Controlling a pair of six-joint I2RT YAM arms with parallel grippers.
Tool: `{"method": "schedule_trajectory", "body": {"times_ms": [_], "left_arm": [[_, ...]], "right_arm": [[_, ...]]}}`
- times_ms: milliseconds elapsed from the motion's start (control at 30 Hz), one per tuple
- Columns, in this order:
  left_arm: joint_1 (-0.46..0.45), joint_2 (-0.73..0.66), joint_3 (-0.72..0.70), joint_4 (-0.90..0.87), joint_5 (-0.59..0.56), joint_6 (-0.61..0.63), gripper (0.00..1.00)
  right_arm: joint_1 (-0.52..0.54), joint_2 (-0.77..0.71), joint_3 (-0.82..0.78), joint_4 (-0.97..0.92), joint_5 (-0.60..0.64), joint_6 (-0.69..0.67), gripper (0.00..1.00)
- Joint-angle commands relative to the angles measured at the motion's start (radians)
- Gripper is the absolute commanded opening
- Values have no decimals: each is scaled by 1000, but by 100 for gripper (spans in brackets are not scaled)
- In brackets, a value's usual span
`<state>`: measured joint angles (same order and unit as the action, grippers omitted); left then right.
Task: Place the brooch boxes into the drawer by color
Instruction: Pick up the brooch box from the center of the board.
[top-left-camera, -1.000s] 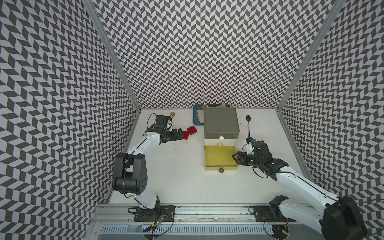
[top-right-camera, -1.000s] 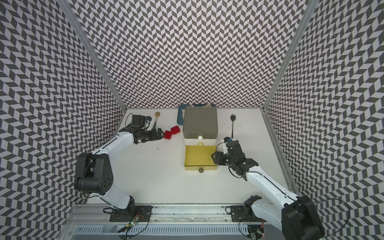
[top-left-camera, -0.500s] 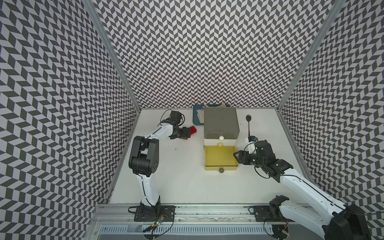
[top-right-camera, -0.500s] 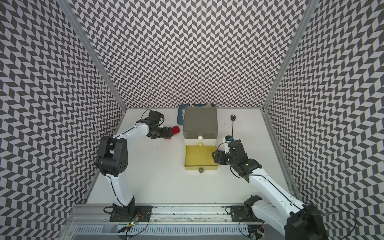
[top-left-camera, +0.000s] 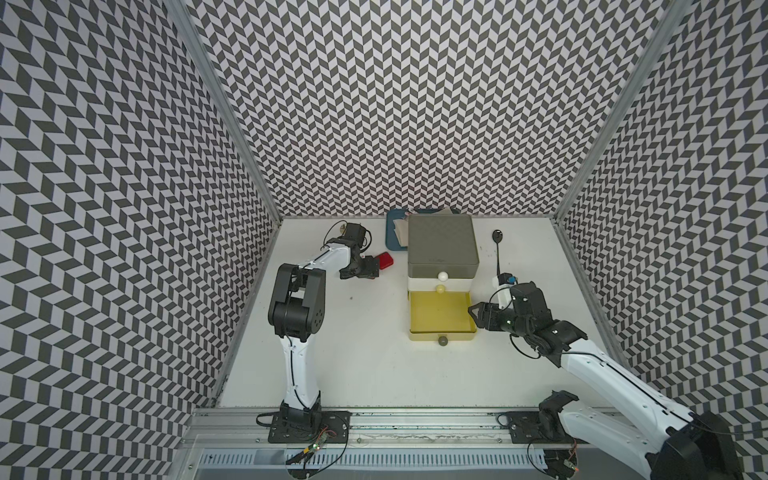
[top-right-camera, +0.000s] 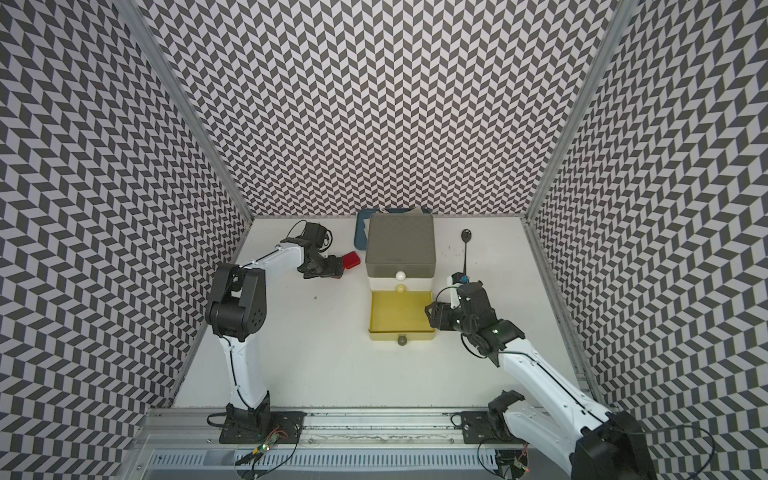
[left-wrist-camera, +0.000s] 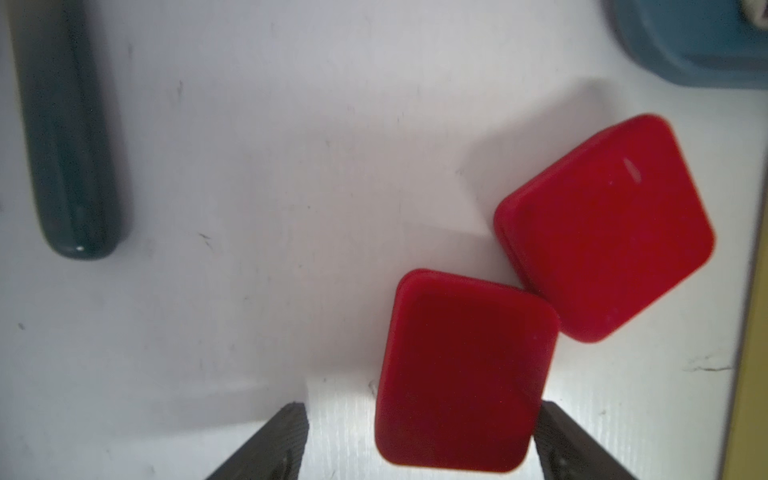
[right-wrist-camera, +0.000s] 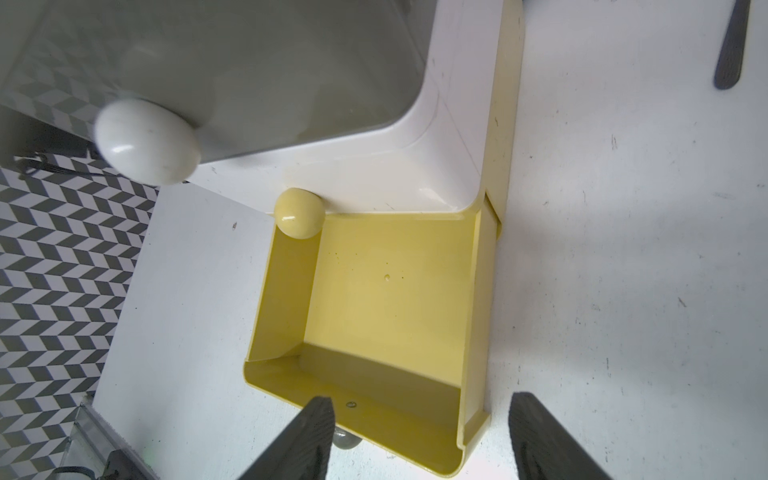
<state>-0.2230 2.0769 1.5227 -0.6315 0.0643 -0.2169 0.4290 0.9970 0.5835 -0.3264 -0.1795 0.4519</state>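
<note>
Left hand (left-wrist-camera: 422, 411), released, straddles one red brooch box (left-wrist-camera: 461, 374), touching a second red box (left-wrist-camera: 602, 232); both top views show only that second box (top-left-camera: 385, 261), left of the drawer (top-left-camera: 442, 249). Right hand (right-wrist-camera: 419, 415) gapes empty at the open yellow tier (right-wrist-camera: 395, 291).

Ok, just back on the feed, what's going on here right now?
The left tool sits open around one red brooch box on the table, not yet clamped. The second red box appears to touch it, beside the drawer chest. The yellow bottom drawer is pulled out and empty; the grey tier and white tier are shut. The right tool hangs open at that drawer's front corner, holding nothing.
</note>
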Motion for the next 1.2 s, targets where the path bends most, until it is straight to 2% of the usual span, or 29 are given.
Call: {"method": "schedule_trajectory", "body": {"times_ms": [0, 267, 400, 533, 600, 667, 967, 1067, 1167], "left_arm": [[-7, 30, 39, -14, -9, 20, 84], [-9, 47, 54, -17, 8, 26, 77], [-10, 63, 54, -16, 19, 24, 61], [-15, 49, 37, -17, 10, 28, 59], [-18, 21, 24, -16, 12, 28, 53], [-18, -27, 2, -7, 29, 22, 44], [-22, -288, -24, -21, 95, 40, 44], [-39, -413, -126, 45, 101, 53, 44], [-95, -567, -300, 187, 86, 83, 45]], "right_arm": [[2, 8, 11, 12, -2, -13, 71], [2, 2, 16, 4, 5, -13, 71], [2, 2, 17, 9, -9, -12, 71], [2, -10, 32, -2, -24, -9, 71], [2, -23, 34, -5, -24, -4, 71], [2, -39, 40, -9, -28, 5, 71], [3, -69, 180, -32, -98, 19, 71], [2, -43, 253, -59, -134, 4, 71], [2, -12, 345, -84, -166, -24, 72]]}}
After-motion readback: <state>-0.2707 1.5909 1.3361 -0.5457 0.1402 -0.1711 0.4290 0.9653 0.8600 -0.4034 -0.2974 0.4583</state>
